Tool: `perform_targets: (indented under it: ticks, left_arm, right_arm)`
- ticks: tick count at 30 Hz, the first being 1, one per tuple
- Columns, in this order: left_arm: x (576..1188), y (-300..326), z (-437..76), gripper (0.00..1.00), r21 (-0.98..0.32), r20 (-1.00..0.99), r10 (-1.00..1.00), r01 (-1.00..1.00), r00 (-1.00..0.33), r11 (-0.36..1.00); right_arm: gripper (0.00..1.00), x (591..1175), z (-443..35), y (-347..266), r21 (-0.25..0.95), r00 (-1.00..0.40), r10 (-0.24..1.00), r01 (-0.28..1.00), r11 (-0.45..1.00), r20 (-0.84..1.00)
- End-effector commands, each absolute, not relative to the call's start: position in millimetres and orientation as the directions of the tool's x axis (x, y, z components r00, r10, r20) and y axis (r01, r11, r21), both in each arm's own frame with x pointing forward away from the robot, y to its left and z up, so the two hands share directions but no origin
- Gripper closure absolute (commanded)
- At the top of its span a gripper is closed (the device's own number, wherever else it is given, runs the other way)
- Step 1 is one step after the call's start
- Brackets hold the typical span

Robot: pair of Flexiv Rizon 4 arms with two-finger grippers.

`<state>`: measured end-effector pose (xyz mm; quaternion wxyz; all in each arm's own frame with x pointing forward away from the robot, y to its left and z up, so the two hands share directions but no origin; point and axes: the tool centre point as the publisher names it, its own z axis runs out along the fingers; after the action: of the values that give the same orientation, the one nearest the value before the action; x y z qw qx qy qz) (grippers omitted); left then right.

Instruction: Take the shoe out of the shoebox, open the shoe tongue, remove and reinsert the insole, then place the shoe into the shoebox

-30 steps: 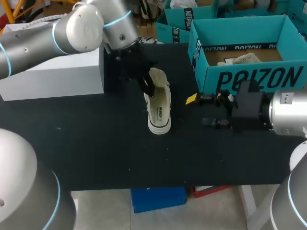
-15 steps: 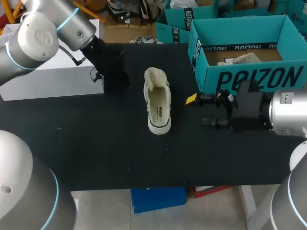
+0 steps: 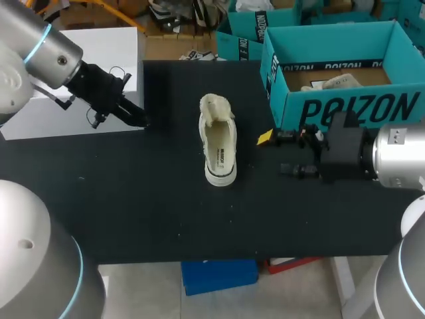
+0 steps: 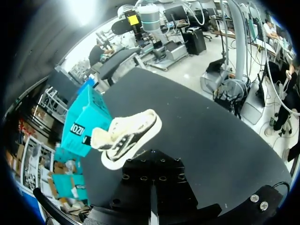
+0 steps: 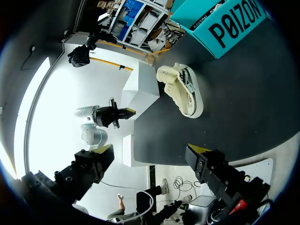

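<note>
The shoe stands on its sole on the black table, outside the teal shoebox, roughly midway between my two pincers. Its heel points to the table's near edge, and the fleecy opening at its far end gapes upward. It is cream with a dark band along the sole (I cannot tell from here whether the insole is seated).

My left pincer sits at the front corner of the white box, apart from the shoe and touching nothing. In the left wrist view its fingers meet along a thin seam, so they are pressed together on nothing, and the shoe lies ahead of them with the shoebox beyond it.

My right pincer hovers high over the table just in front of the shoebox's near wall, to the right of the shoe and clear of it. In the right wrist view, its fingers are spread wide with nothing between them. Ahead of them there lie the shoe, the shoebox, the white box and my left pincer. Another cream shoe lies inside the shoebox.
</note>
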<state>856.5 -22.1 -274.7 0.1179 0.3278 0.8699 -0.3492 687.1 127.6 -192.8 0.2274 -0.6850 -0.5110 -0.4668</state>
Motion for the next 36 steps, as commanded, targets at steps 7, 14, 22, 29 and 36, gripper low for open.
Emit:
perform_targets:
  ticks: [7,14,22,29,36]
  left_arm:
    - [848,5,-280,0.85,-0.55,-0.527,0.323,0.605,-0.786,0.575]
    - [853,3,-281,0.58,-0.593,-0.513,0.307,0.59,-0.801,0.548]
    - [853,2,-280,0.0,-0.591,-0.513,0.305,0.588,-0.802,0.552]
    - [853,2,-280,0.0,-0.591,-0.513,0.305,0.588,-0.802,0.552]
    - [853,2,-280,0.0,-0.591,-0.513,0.305,0.588,-0.802,0.552]
  right_arm:
    - [0.0,687,-193,129,0.166,0.043,0.489,0.912,-0.375,0.871]
    - [0.0,687,-193,129,0.166,0.043,0.489,0.912,-0.375,0.871]
    - [0.0,687,-193,129,0.166,0.043,0.489,0.912,-0.375,0.871]
    - [0.0,693,-190,129,0.166,0.03,0.488,0.921,-0.353,0.873]
    - [0.0,743,-173,134,0.137,-0.006,0.656,0.98,-0.148,0.754]
